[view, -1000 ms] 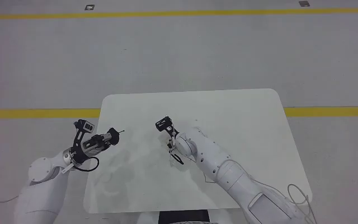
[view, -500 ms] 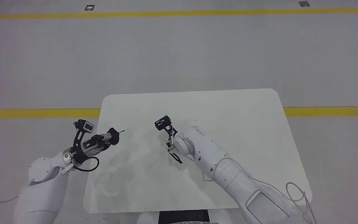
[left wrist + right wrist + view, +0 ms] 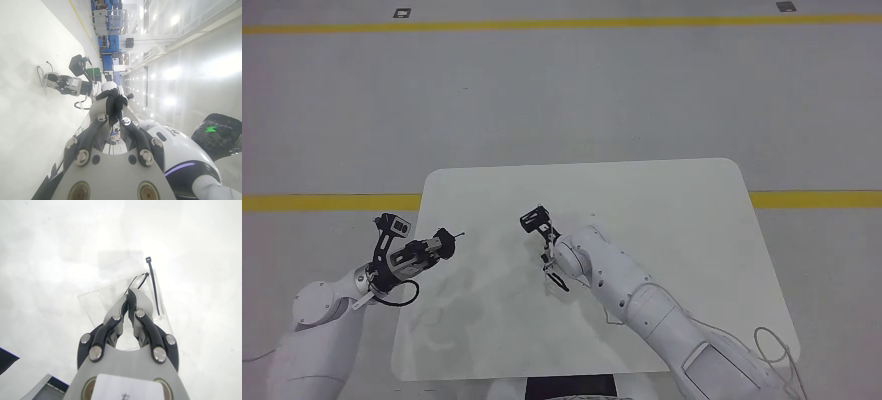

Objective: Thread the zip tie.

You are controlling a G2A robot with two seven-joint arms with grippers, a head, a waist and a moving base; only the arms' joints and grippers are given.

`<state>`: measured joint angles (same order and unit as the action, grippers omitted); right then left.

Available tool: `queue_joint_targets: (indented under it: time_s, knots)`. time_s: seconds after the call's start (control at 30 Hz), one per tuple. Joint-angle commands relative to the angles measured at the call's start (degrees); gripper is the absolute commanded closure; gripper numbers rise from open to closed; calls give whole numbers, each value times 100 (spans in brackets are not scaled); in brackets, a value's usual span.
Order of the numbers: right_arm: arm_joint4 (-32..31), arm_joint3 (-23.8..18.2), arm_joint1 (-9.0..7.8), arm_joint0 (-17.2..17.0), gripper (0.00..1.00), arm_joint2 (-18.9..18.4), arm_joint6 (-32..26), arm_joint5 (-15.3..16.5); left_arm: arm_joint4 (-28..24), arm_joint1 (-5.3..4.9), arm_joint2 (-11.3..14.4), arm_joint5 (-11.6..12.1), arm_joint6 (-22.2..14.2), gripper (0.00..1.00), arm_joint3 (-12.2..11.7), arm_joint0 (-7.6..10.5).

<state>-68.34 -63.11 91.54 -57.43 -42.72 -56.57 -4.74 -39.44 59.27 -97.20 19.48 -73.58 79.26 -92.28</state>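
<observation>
One looped zip tie, pinched in the right claw, lies over a clear plate beside a straight zip tie; the left wrist view adds the left claw clamping a black item.

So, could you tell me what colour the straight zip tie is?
The straight zip tie is black, clearest in the right wrist view.

White rounded-corner table stood on grey floor. Yellow floor stripe crossed beneath table; second stripe lay farther off. Clear acrylic stand rested on tabletop. Blue shelving lined far hall.
</observation>
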Motion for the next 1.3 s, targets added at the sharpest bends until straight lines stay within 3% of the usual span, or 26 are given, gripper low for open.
queue_joint_targets:
  time_s: [0.0,0.37,0.43,0.5,0.93,1.07,1.27]
  knots:
    - [-27,-120,-22,-45,100,-51,-42,6,0,0,0,0,0,100,0,0]
    - [-256,-723,-153,-352,100,-305,-353,-20,0,0,0,0,0,100,0,0]
    - [-288,-739,-141,-351,66,-267,-418,-78,0,0,0,0,0,100,0,0]
    - [-300,-737,-119,-329,65,-224,-473,-155,0,0,0,0,0,100,0,0]
    - [-156,-390,39,-74,81,-17,-655,-338,0,0,0,0,0,100,0,0]
    - [-123,-299,80,-20,95,18,-666,-409,0,0,0,0,0,100,0,0]
    - [-135,-122,151,74,93,102,-691,-537,0,0,0,0,0,100,0,0]
